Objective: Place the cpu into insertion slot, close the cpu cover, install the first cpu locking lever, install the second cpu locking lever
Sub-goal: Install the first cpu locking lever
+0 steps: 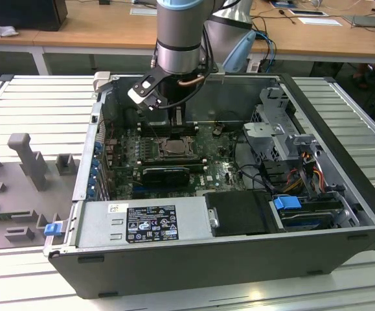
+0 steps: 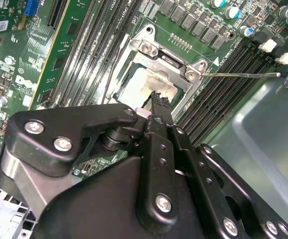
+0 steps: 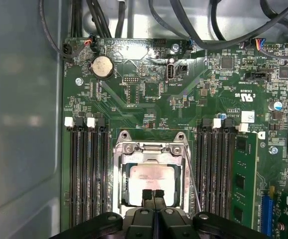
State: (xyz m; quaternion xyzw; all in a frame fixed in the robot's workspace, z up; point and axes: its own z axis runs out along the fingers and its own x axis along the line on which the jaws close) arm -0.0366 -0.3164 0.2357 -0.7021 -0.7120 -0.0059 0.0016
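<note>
Worktop (image 1: pixel 38 97) of pale metal slats carries an open computer case (image 1: pixel 239 265) in the exterior view, with grey blocks (image 1: pixel 25 155) lying near the worktop's edge on the exterior view's left. The arm (image 1: pixel 181 39) reaches down into the case, and the end effector (image 1: pixel 176 127) hangs just above the insertion slot (image 1: pixel 158 150), which sits on the green motherboard (image 1: pixel 219 172) between the case's rear wall and the grey power supply (image 1: pixel 142 223) at its front edge. In the second wrist view the end effector (image 2: pixel 158 102) is clenched, its two fingers pressed together with nothing between them, the tips at the near edge of the cpu (image 2: pixel 146 84); whether they touch it cannot be told. The cpu lies flat in the slot, and the cpu cover (image 2: pixel 171 62) lies down over it, the silvery top showing through the window. A thin lever rod (image 2: pixel 243 75) stretches from the slot's corner out across the black memory slots (image 2: pixel 223 97). In the first wrist view the end effector (image 3: pixel 153 193) is likewise clenched over the cpu (image 3: pixel 151 174), which is framed by the cpu cover (image 3: pixel 148 148). Memory slots (image 3: pixel 86 169) flank the slot on both sides, the lever rod (image 3: pixel 192 179) slants along one side, and a coin battery (image 3: pixel 103 66) sits near the motherboard's far corner.
</note>
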